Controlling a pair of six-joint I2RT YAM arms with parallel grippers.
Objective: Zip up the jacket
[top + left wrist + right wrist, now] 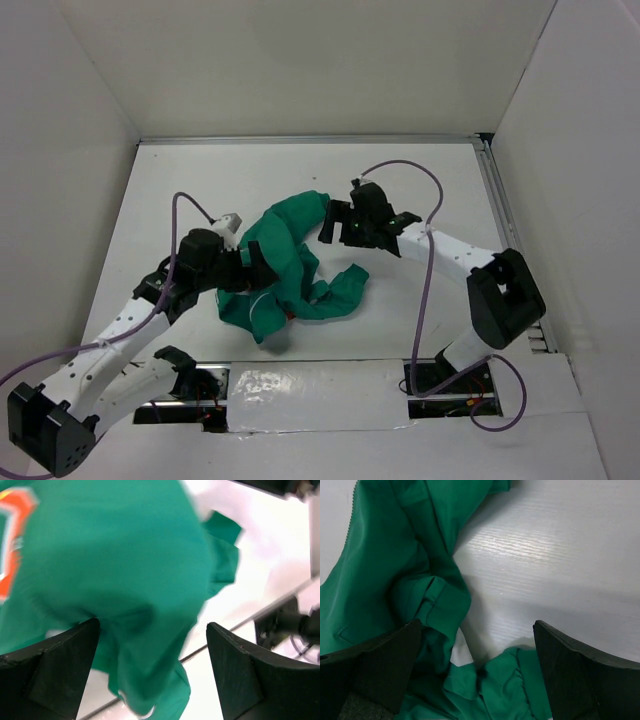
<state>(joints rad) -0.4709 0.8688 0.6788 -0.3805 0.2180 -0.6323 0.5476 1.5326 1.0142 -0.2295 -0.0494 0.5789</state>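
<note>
Green jacket [290, 265], crumpled on tabletop [400, 180]; left end effector [152, 630] at its 9 o'clock, right end effector [477, 630] at 2 o'clock, both apart; best spread flat before seeking zipper

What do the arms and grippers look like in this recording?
The left arm and right arm have white links and black joint housings; a lavender cable runs along each. The left gripper and right gripper are black, with broad, matte, wedge-shaped fingers.

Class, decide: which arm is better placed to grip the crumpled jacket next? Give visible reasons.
Probably left: jacket fabric fills the gap of the open left claw; the open right claw spans mostly table.
</note>
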